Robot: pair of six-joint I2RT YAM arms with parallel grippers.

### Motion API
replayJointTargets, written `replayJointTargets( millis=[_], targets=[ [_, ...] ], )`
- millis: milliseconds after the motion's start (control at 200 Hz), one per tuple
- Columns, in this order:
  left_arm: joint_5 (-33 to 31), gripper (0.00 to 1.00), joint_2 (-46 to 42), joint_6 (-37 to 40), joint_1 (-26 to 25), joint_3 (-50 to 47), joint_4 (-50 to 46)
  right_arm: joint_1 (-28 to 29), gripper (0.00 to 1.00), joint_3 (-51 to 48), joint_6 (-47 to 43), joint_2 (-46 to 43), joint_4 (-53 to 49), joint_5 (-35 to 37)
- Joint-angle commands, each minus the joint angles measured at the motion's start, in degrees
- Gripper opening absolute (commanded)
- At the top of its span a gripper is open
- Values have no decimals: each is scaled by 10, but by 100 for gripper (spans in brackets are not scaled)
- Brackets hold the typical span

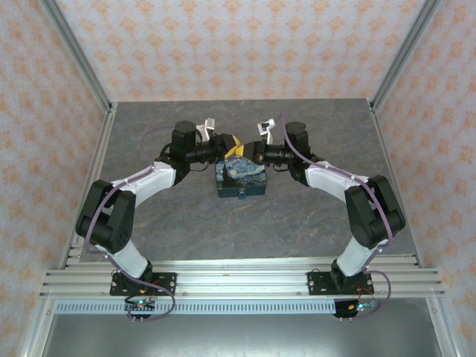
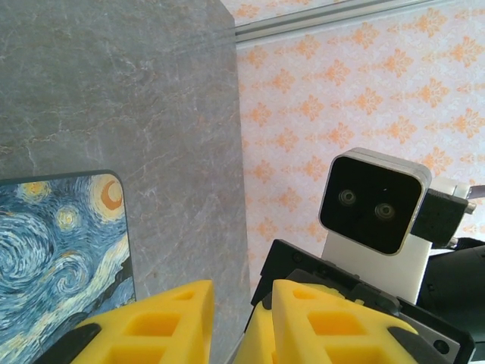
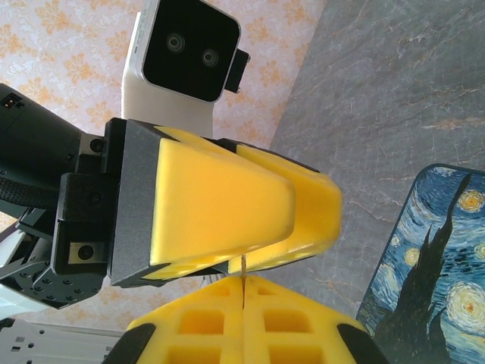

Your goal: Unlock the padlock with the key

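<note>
Evidently early: padlock (image 1: 243, 197) untouched at six o'clock edge of box (image 1: 242, 178). At twelve o'clock your right gripper (image 3: 242, 282) pinches, apparently, the key (image 3: 244, 265); left gripper (image 2: 241, 296) is partly open. Insertion, turning remain.

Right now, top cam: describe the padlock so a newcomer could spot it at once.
On the grey stone-look table, near its centre, lies a blue box printed with a swirly night sky. The padlock is the tiny dark, bluish metal piece at the middle of the box's near edge. It is far smaller than the box and unpainted.
</note>
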Motion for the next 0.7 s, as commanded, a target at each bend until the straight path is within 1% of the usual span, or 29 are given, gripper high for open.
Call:
replayJointTargets(
  millis=[0,115,180,230,535,696],
  targets=[
    [8,26,-11,-14,-6,-8,39,-4,0,19,3,6,39,5],
    [6,24,-15,-18,-10,-13,47,-4,0,17,4,6,41,8],
    [6,20,-16,-20,-12,-14,50,-5,0,17,6,7,45,10],
    [5,18,-17,-22,-13,-16,54,-5,0,16,8,7,48,11],
    [-5,18,-29,-36,-20,-31,78,-12,0,4,29,11,80,20],
    [-8,9,-29,-44,-24,-33,89,-15,0,-4,52,16,110,20]
  ],
)
